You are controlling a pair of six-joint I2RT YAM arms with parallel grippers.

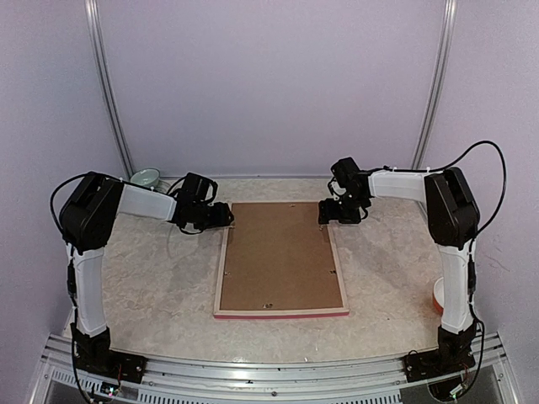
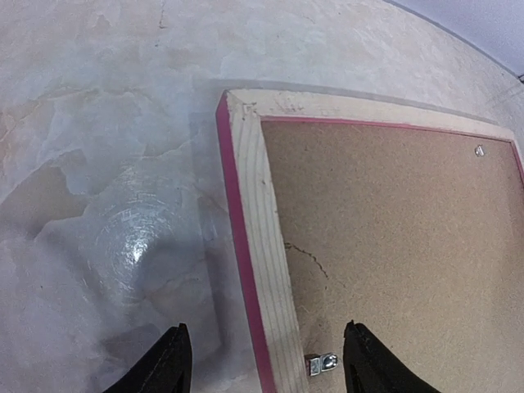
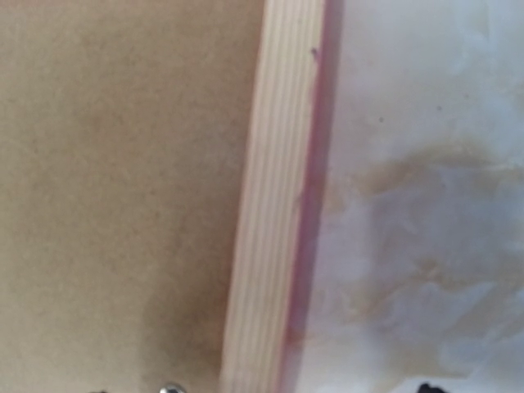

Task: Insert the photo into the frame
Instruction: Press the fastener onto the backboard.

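Frame [image 1: 280,312] face-down, long axis near-to-far; left and right jaws apart.

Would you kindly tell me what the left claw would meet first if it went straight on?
Most likely the frame, its wooden rail lying between the left claw's open fingers, though depth is unclear.

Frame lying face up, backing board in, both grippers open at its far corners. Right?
Not quite: the frame lies face down, pale wooden back up, as the left wrist view shows. The backing board is in, and the left gripper and right gripper are open at its far corners.
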